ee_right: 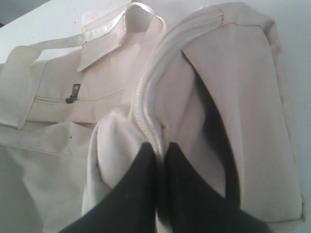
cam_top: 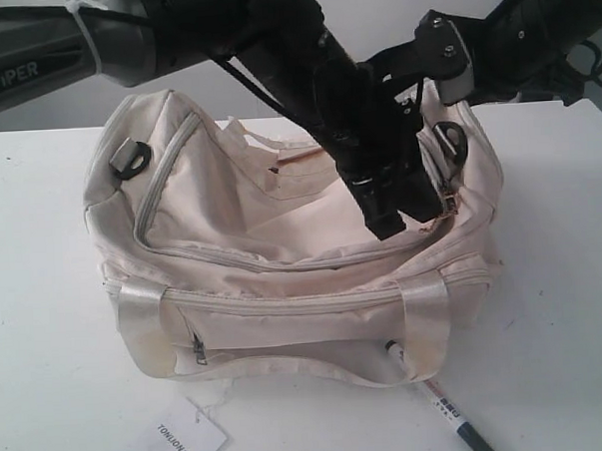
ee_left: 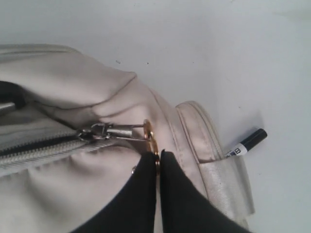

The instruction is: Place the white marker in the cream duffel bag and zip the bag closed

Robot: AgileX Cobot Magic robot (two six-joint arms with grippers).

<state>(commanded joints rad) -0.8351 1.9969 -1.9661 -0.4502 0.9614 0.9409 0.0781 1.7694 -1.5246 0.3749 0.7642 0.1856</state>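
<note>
Left wrist view: left claw point(ee_left: 158, 160) pinches gold pull point(ee_left: 150, 141); white marker point(ee_left: 247, 143) lies nearby.

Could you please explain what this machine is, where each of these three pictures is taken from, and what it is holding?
This is a robot with two black arms, each ending in a gripper. The wide picture comes from a camera off the arms; the other two come from cameras on the wrists, looking along each gripper.

On the white table sits the cream duffel bag, with a printed paper tag lying in front of it. The white marker lies on the table too, partly tucked under the bag's handle, so it is not yet inside.

The left gripper has its jaws shut on the gold zipper pull at one end of the bag. The right gripper is pinching the zipper edge of the bag's fabric there.
</note>
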